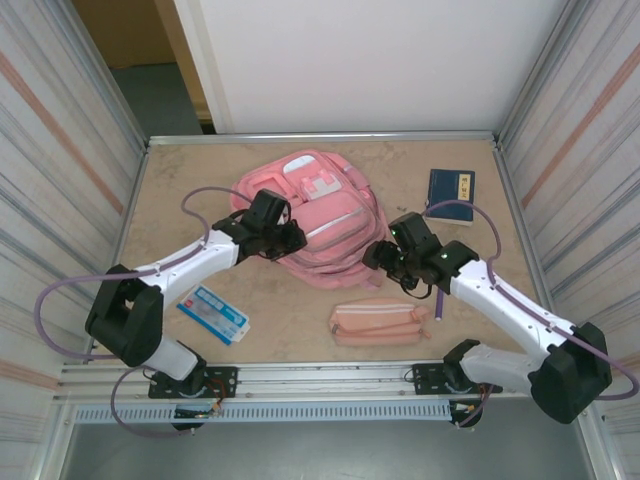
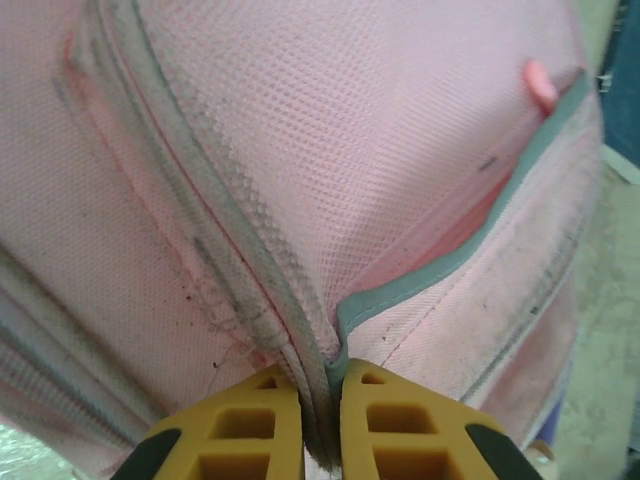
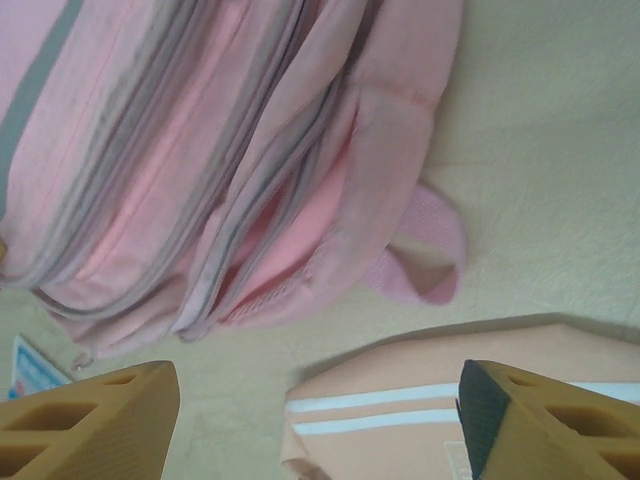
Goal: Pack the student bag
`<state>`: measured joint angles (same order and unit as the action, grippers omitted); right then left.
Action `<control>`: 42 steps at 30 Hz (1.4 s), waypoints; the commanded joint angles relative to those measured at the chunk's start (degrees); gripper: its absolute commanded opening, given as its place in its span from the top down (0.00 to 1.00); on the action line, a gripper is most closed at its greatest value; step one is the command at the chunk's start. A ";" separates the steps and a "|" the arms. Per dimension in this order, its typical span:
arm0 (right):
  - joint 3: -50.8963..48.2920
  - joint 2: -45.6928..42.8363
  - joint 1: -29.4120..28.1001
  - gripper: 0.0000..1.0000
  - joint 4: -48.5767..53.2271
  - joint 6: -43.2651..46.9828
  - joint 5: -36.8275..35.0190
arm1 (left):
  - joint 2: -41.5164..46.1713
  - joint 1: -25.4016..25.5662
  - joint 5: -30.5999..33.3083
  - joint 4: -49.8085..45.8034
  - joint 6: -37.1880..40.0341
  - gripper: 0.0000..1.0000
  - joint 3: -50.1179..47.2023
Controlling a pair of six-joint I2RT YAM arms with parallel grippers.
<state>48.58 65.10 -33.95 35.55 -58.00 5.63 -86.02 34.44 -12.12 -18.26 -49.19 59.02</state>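
Student bag [image 2: 350,150]: left fingers [image 2: 235,430] pinch its zip-edge seam between them; right fingers [image 3: 90,420] spread, pouch [image 3: 400,400] just beneath. Advice: lift seam steadily to widen opening.

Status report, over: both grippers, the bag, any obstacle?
Left gripper shut on large soft pink fabric backpack, at zipper seam. Right gripper open, near small pink oblong pouch. No obstacle seen.

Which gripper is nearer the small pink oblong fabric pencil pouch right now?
Right. The right gripper hangs open just beyond the far edge of the pencil pouch. The left gripper is farther off at the large pink fabric backpack, jaws pinched on its zipper seam.
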 commanded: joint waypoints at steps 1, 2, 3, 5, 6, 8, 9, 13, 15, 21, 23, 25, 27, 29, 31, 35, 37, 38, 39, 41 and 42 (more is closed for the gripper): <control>3.88 3.70 2.57 0.27 -1.14 1.31 10.37 | 2.17 0.26 -5.56 1.89 4.99 1.00 4.42; 5.26 5.04 3.07 0.27 -1.35 0.88 10.93 | 2.23 0.28 -5.55 1.85 5.28 1.00 4.43; 6.50 6.04 3.34 0.26 -1.77 -0.17 10.55 | 2.36 0.25 -5.46 1.97 5.34 1.00 4.35; 6.90 7.52 3.84 0.26 -4.65 -4.03 9.97 | 2.55 0.22 -5.70 2.71 5.25 1.00 3.73; 6.33 8.29 4.06 0.26 -6.80 -7.04 10.26 | 2.77 0.23 -5.72 3.05 4.97 1.00 3.31; 4.10 9.74 3.89 0.27 -13.22 -14.52 11.70 | 2.93 0.13 -5.79 3.80 4.18 1.00 2.66; 2.93 10.58 3.36 0.27 -17.05 -17.35 12.39 | 2.92 0.03 -6.16 4.09 3.82 1.00 2.47; 2.85 14.45 1.61 0.31 -21.29 -21.15 12.57 | 3.54 -0.61 -6.47 4.47 3.33 1.00 1.85; 3.28 14.88 0.90 0.32 -17.71 -23.29 9.58 | 3.90 -1.07 -6.47 4.67 3.25 1.00 1.59; 2.57 10.96 -0.74 0.26 -11.49 -25.60 2.98 | 5.57 -2.85 -5.63 4.97 3.36 1.00 -0.05; 3.03 8.80 -1.24 0.25 -8.32 -24.48 -0.24 | 5.98 -3.39 -5.81 5.10 2.26 1.00 -0.47; 1.65 7.49 -1.30 0.26 -8.63 -24.57 -0.54 | 6.64 -3.61 -6.29 5.18 1.34 1.00 -0.76; -0.49 7.39 -1.44 0.27 -12.74 -25.33 0.96 | 7.58 -3.64 -6.53 5.67 -0.15 1.00 -1.44; -2.22 8.98 -1.85 0.30 -17.73 -26.91 4.22 | 8.46 -3.67 -7.46 6.35 -1.90 1.00 -1.91; -2.30 10.81 -2.83 0.32 -20.83 -27.89 5.86 | 9.23 -3.68 -8.00 5.92 -2.72 1.00 -1.66; -2.61 12.92 -5.96 0.33 -24.63 -32.00 4.62 | 10.74 -3.67 -6.80 5.40 -3.30 1.00 -2.50; -2.49 13.36 -7.47 0.30 -25.17 -34.03 3.49 | 11.37 -3.72 -6.36 5.96 -4.25 1.00 -3.28; -2.48 13.47 -7.99 0.28 -25.26 -34.71 3.26 | 11.52 -3.69 -6.49 6.01 -4.49 1.00 -3.32; -2.39 13.66 -8.50 0.27 -25.35 -35.34 2.88 | 11.65 -3.63 -6.72 5.79 -4.50 1.00 -3.38; -2.37 13.84 -9.35 0.25 -25.78 -36.24 2.31 | 12.09 -3.66 -6.54 5.95 -4.76 1.00 -3.98; -2.41 13.93 -9.88 0.25 -26.03 -36.60 1.91 | 12.42 -3.61 -6.29 6.42 -5.16 1.00 -4.49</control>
<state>46.22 78.39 -42.57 11.53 -91.13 8.99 -76.86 31.07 -17.52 -16.32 -53.06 55.22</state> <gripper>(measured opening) 0.749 0.094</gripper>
